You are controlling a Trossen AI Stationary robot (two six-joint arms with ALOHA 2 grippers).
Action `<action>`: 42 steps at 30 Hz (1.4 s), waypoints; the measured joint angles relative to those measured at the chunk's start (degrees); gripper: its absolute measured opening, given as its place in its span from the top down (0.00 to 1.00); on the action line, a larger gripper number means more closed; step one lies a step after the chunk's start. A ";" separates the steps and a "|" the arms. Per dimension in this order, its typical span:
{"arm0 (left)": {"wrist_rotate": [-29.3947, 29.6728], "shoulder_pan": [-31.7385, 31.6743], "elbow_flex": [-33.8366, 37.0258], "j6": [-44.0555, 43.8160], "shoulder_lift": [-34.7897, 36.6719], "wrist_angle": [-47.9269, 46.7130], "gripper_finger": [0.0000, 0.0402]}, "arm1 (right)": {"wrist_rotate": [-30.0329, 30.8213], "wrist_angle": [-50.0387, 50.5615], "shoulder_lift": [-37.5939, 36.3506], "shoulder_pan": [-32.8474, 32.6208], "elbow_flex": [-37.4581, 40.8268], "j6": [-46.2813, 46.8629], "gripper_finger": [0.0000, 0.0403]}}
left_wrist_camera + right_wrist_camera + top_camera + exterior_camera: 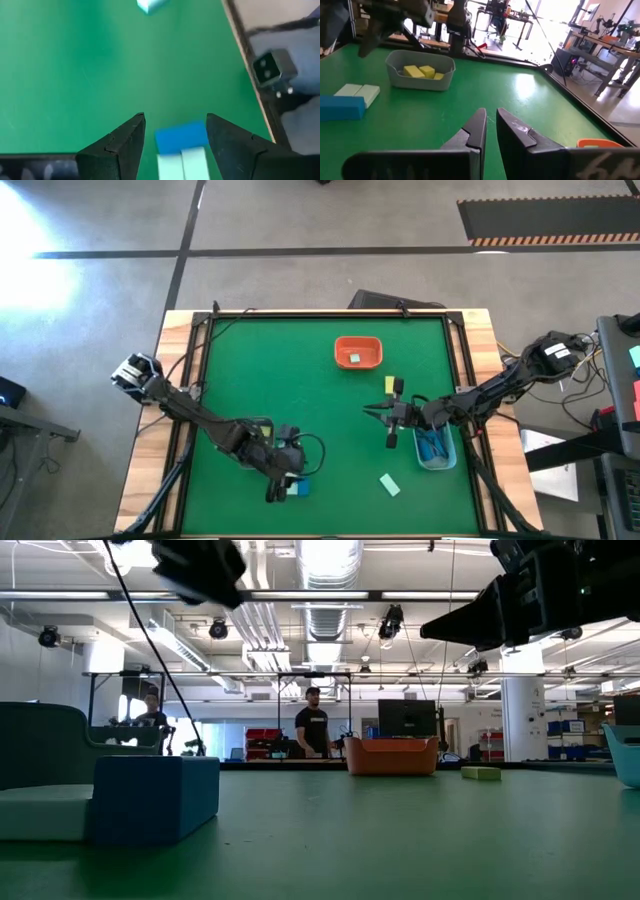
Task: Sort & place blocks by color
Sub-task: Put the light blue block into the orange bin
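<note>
Green counter (300, 380) first: the orange tray (357, 352) at the far side holds one mint block (354, 359). The grey bin (420, 76) carries yellow blocks (420, 71). Left tool (175, 137) hovers half open above a blue block (181, 137) lying against two pale mint ones (182, 162). Right tool (490, 127) hangs mid-counter, its fingers nearly pressed together, holding nothing. A lone mint block (390, 484) lies near the front edge.
</note>
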State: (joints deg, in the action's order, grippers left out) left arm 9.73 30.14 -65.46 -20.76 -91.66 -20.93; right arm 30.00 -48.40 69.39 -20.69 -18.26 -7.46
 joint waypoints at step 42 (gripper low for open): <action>-3.24 -0.69 -0.41 -8.45 -12.76 -7.13 0.99 | 0.02 -0.29 0.11 -0.01 0.02 -0.04 0.92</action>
State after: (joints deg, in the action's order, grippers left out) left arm 6.48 29.45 -65.87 -29.21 -104.42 -28.06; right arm 30.02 -48.69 69.49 -20.70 -18.24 -7.51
